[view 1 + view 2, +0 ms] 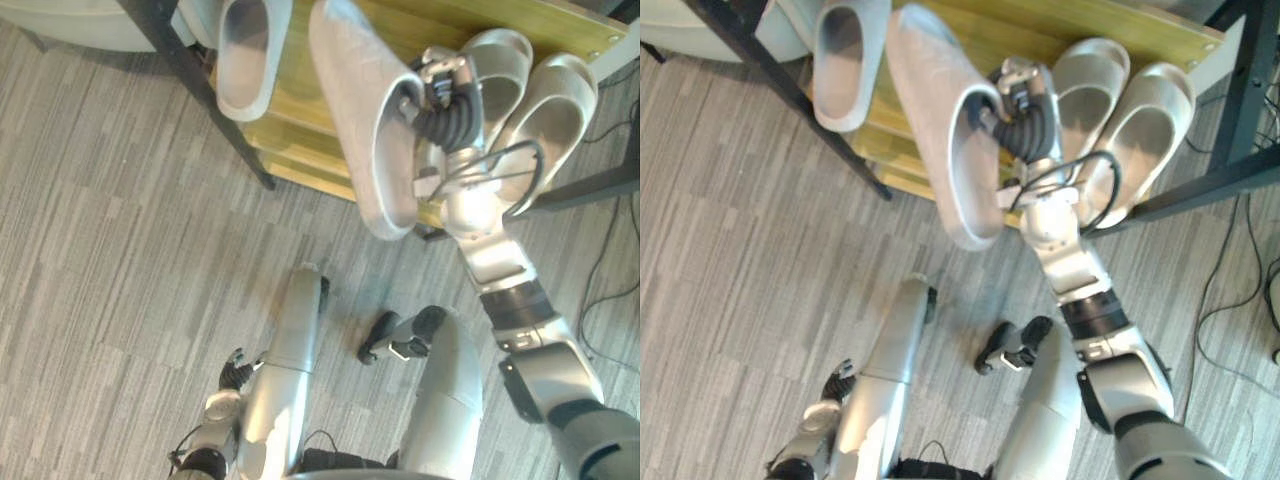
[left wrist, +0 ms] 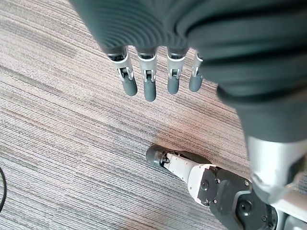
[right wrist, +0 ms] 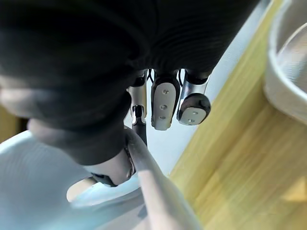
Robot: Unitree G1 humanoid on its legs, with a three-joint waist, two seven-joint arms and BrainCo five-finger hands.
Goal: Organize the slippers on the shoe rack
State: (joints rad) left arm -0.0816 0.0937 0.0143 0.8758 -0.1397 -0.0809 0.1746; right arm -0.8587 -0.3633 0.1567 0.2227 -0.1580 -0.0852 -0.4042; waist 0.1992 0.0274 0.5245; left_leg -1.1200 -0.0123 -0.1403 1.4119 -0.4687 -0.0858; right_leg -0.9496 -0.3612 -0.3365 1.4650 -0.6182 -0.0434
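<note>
The right hand (image 1: 440, 95) is reached out over the shoe rack (image 1: 560, 30), its fingers (image 3: 163, 103) curled over the side wall of a grey slipper (image 1: 365, 120) with the thumb inside the opening, so the rim is pinched between them. The slipper hangs just to the left of this hand, tipped on its side with its opening turned toward the hand. Its toe end lies beyond the hand, over the rack's yellow wooden shelf, and its heel end sticks out past the shelf's front edge, above the carpet floor (image 1: 110, 250). Whether the toe touches the shelf cannot be told. Further to the left of the hand, past the held slipper, a second slipper (image 1: 250, 55) lies on the shelf with its opening up, close to the rack's black leg. Just to the right of the hand, a pair of slippers (image 1: 1145, 125) rests side by side on the same shelf, openings up, the nearer one just beside the hand's dark cover. In the right wrist view the wooden shelf shows beyond the fingertips, with the rim of one of that pair at the side. The left hand (image 2: 147, 72) hangs low, well apart from the rack, its fingers straight and loosely side by side, holding nothing, with the carpet floor beneath them.
</note>
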